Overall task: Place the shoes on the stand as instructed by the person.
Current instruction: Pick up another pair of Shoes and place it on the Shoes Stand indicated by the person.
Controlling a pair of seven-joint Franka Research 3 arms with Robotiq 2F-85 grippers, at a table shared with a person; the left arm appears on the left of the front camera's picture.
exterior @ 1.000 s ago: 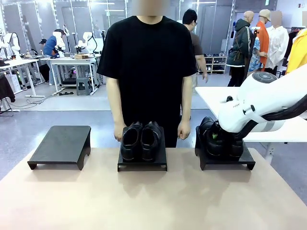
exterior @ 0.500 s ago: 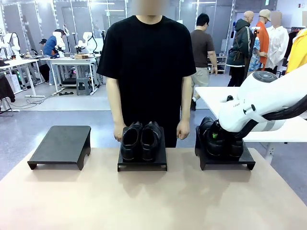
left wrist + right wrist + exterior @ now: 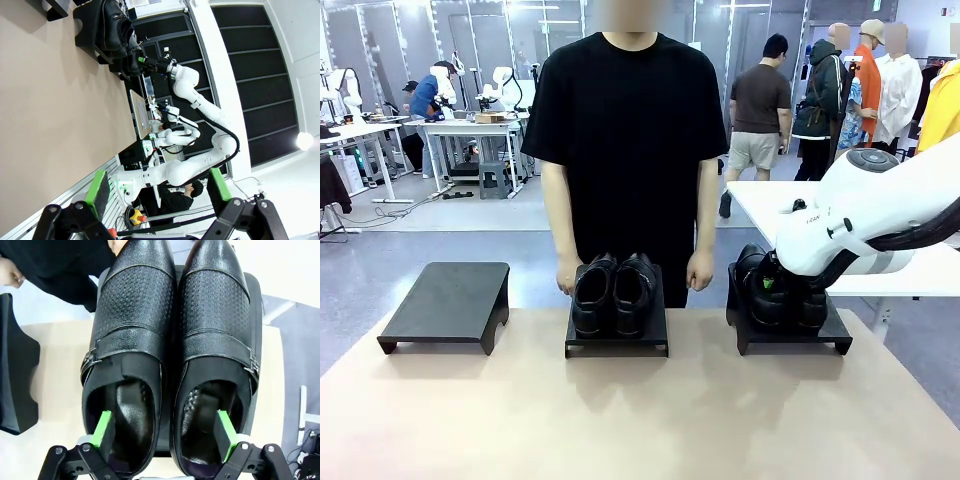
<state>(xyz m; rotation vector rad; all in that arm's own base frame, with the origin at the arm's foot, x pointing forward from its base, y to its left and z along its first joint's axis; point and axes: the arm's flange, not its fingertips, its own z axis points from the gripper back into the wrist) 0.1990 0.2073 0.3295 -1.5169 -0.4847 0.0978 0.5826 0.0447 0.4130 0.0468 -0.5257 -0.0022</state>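
The right gripper [image 3: 162, 437] hangs over the right stand's [image 3: 790, 335] shoes [image 3: 170, 350], fingers spread, one tip in each heel opening. It should lift away and leave the shoes there. The left gripper [image 3: 157, 192] idles released.

Very little differs across the 3 front pictures. The person [image 3: 630, 150] at the table's far edge has shifted the hand [image 3: 701, 270] on the picture's right slightly: it hangs a touch lower and closer to the middle stand [image 3: 617, 340] than 1 second ago. Behind, a passer-by in a brown shirt and light shorts [image 3: 758, 110], earlier half hidden beside the person's shoulder, has walked away toward the back of the room and now stands fully clear.
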